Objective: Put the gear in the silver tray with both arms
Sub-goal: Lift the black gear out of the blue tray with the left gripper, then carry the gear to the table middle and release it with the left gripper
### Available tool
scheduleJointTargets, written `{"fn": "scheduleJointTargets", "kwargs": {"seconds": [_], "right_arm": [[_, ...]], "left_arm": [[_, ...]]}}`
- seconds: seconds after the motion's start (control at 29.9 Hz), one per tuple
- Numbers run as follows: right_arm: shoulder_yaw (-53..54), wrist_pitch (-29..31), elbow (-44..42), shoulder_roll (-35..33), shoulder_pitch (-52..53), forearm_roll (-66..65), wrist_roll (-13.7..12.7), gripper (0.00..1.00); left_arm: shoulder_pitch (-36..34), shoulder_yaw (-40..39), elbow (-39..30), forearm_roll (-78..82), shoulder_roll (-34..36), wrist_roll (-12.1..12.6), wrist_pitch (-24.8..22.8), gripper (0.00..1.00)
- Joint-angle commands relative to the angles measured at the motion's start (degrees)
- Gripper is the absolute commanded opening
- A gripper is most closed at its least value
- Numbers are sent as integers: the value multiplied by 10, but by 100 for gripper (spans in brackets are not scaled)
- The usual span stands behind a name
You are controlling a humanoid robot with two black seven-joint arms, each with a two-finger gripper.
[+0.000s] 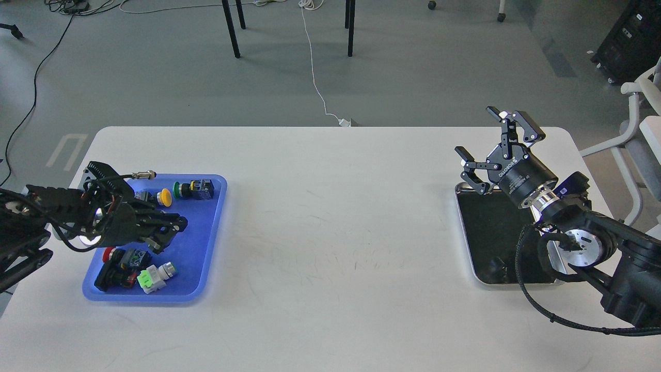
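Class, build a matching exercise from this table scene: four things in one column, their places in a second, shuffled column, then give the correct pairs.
Column 1
1. silver tray
2. blue tray
3. yellow button
4. right gripper

Column 2
A. left side of the table
B. above the far end of the metal tray, open
C. right side of the table
D. inside the plastic tray, in its far part

Pairs: 1-C, 2-A, 3-D, 4-B
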Motion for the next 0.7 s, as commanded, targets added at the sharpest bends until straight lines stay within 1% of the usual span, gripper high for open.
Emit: {"fn": "scheduleJointTargets", "kwargs": {"seconds": [0.0, 0.03, 0.17, 0.27, 0.37, 0.53, 0.67], "right_arm": [[0, 1, -3, 0, 0, 0, 0, 99], [0, 1, -4, -1, 0, 0, 0, 99], [0, 1, -4, -4, 0, -1, 0, 99], [1, 0, -4, -6, 0, 0, 0, 99], [2, 0, -5, -7, 0, 0, 0, 99], [8, 0, -7, -8, -4, 2, 0, 99], [16, 0, -7, -8, -9, 9, 0, 99]], "left_arm": [[-64, 1, -34, 0, -7, 0, -26, 11], [-79, 1, -36, 0, -17, 0, -34, 12], [-129, 15, -34, 0, -94, 0, -62, 12], [-177, 67, -27, 0, -148, 0, -70, 12], [-217, 121, 1, 0, -202, 0, -69, 12], [-250, 166, 46, 0, -286, 0, -69, 12], [-279, 210, 105, 0, -357, 0, -68, 12]]}}
